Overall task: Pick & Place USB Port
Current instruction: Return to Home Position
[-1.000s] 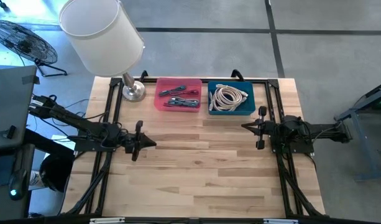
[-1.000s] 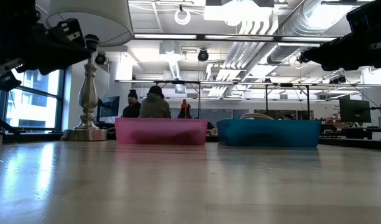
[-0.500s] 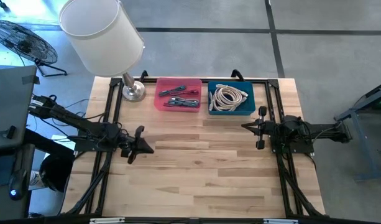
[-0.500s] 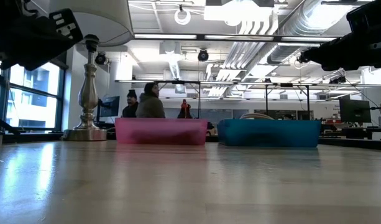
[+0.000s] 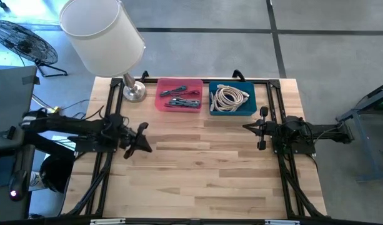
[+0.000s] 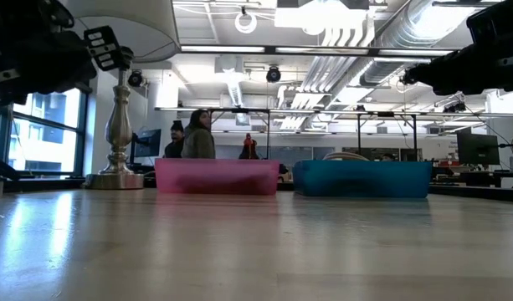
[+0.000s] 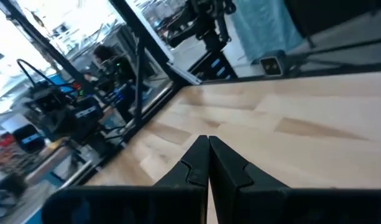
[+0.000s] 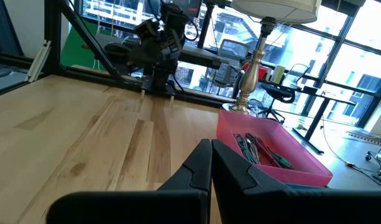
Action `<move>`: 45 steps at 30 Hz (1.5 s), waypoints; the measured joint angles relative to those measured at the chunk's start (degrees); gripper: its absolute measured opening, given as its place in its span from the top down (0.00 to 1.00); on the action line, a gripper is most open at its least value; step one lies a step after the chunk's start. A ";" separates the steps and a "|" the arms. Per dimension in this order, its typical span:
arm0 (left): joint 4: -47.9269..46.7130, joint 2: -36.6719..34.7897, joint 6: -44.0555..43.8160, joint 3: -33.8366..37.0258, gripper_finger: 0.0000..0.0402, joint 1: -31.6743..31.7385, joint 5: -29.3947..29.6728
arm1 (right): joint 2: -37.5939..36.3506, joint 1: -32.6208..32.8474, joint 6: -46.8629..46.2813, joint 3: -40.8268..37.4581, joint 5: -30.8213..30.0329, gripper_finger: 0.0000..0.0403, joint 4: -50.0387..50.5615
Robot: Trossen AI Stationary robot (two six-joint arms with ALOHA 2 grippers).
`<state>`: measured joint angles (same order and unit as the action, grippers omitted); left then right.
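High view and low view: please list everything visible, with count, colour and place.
table: one, light wood.
red bin: one, pinkish red, far edge.
charger cables: several, dark, inside red bin.
blue bin: one, blue, right of red bin.
coiled cable: one bundle, cream, inside blue bin.
lamp: one, white shade, far left corner.
fan: one, black, floor beyond table's left.
people: three, dark clothes, room behind.
left hand: one, black, shut, table's left side.
right hand: one, black, shut, table's right side.
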<state>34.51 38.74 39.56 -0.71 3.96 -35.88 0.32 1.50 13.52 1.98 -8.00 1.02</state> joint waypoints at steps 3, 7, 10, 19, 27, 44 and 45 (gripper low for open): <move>0.00 0.00 -2.33 0.00 1.00 3.38 -4.02 | 0.00 0.00 0.00 0.00 0.01 1.00 0.00; 0.03 0.00 -3.46 0.00 1.00 3.51 -3.95 | 0.00 0.00 0.00 0.00 0.01 1.00 0.02; -0.42 0.00 -1.57 0.00 1.00 3.55 -3.80 | 0.00 0.02 0.00 0.00 0.01 1.00 0.00; -0.85 0.16 -12.68 -0.25 1.00 1.51 -0.28 | 0.00 0.02 0.00 0.00 0.01 1.00 0.02; 0.43 0.09 -12.84 -0.33 1.00 -1.82 19.51 | 0.02 0.01 0.00 0.00 0.00 1.00 0.02; -23.04 -31.52 -26.63 -0.35 1.00 -3.60 25.01 | 0.04 0.00 0.00 0.00 -0.01 1.00 0.00; -23.62 -32.41 -27.84 -0.35 1.00 -3.60 25.01 | 0.02 0.00 0.00 0.00 0.01 1.00 0.00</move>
<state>10.90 6.33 11.72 -1.06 0.36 -10.87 0.34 1.50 13.52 1.98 -7.99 1.02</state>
